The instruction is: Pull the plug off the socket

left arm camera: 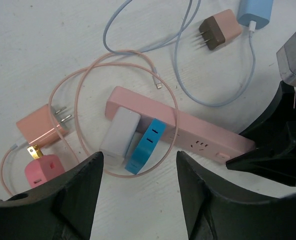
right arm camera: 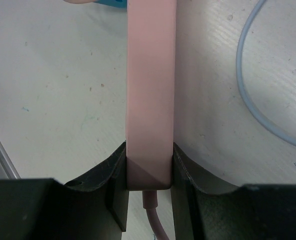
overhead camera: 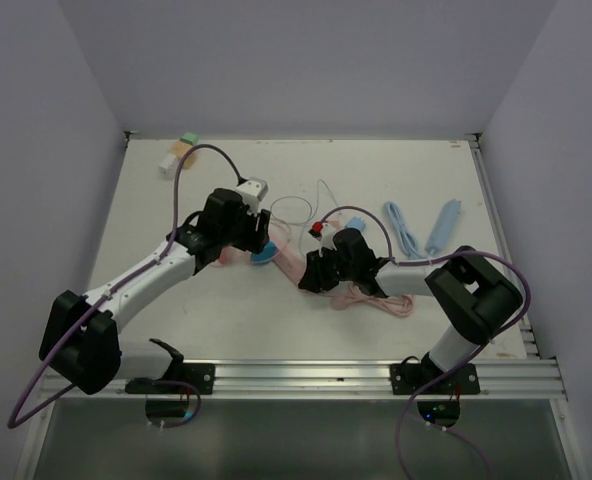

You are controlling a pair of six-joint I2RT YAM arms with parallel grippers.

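- White surface (overhead camera: 226, 320) with pale walls around it carries a pink strip (left arm camera: 208, 135), which lies flat.
- Two plugs sit in the strip's long side, near the end away from its cord: a white plug (left arm camera: 120, 135) and a blue plug (left arm camera: 147, 145), side by side with a small gap between them.
- Both plugs lie flat on the surface. Their long axes run across the strip's length, pointing away from it.
- Right gripper (right arm camera: 150, 175) is closed on the strip's cord end, with one finger on each long side. This pins the strip.
- Left gripper (left arm camera: 138, 162) is open and holds nothing. It hangs above the plugs' free ends, on the side of the strip they stick out from.
- Left arm is the nearer one to the plugs, and its gap spans both, so it is not lined up on one.
- I cannot tell from the task which plug is meant. Either way, my judgement is that the gripper must centre on one body, close across it, and draw straight away from the strip along that plug's axis.
- A pink cable (left arm camera: 78, 85) loops over the strip and around both plugs, so a closing finger could snag it.
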